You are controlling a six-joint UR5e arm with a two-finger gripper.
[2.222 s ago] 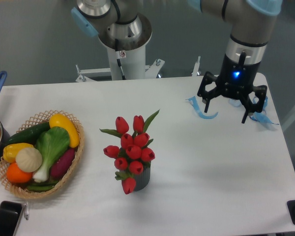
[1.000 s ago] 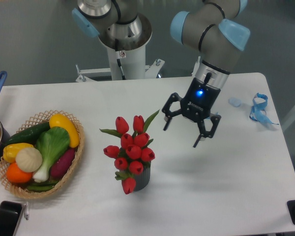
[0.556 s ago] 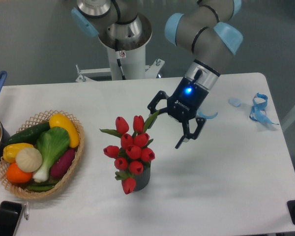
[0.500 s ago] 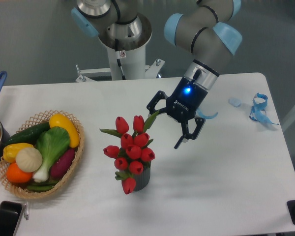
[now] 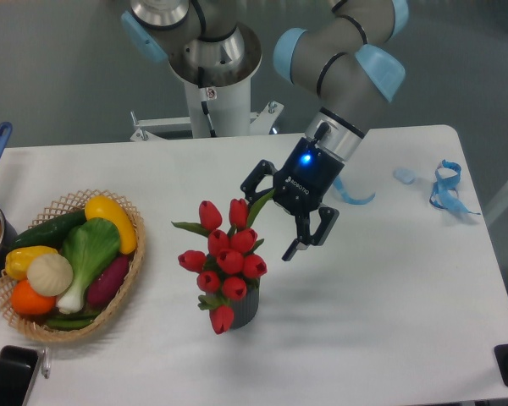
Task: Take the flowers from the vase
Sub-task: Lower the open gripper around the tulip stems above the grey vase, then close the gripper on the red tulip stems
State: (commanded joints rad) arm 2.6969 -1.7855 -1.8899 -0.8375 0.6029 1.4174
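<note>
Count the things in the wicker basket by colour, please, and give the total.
Yellow: 2
Green: 3, a cucumber, a leafy stalk, a pod
Cream: 1
Orange: 1
Purple: 1
Total: 8 in the basket

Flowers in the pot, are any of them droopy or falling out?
One is. A red bud at the bottom of the flowers hangs down over the front of the vase, below its mouth, while the rest point up. The vase itself stands upright. The tool is open beside the top leaves.
</note>
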